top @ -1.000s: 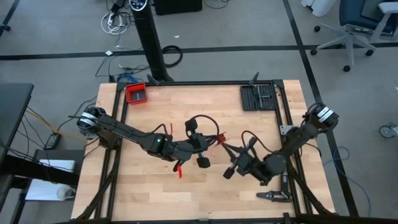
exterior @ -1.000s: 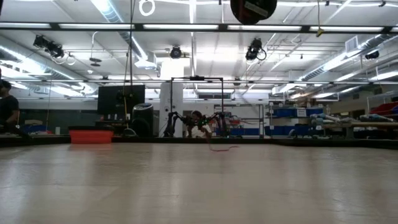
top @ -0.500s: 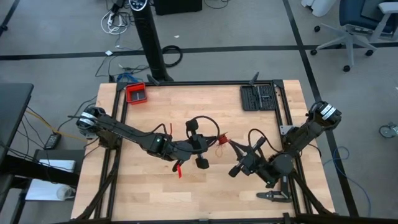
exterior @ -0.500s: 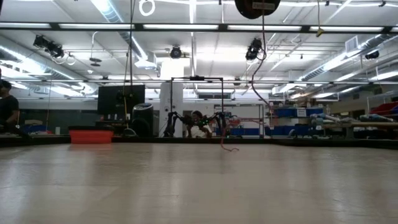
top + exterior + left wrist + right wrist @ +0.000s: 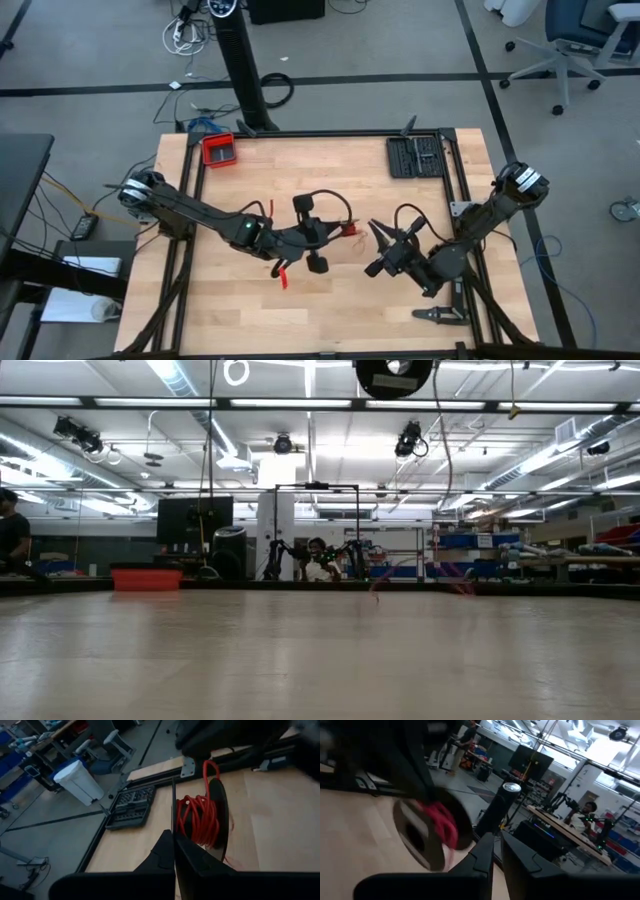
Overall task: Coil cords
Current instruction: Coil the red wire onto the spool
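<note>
Black fingers of the left gripper press together on a spool wound with red cord at mid-table; the right gripper, fingers slightly parted, hovers just beside it.

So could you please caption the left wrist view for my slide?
Red cord wound on a dark spool, seen past the left gripper's shut jaws.
</note>
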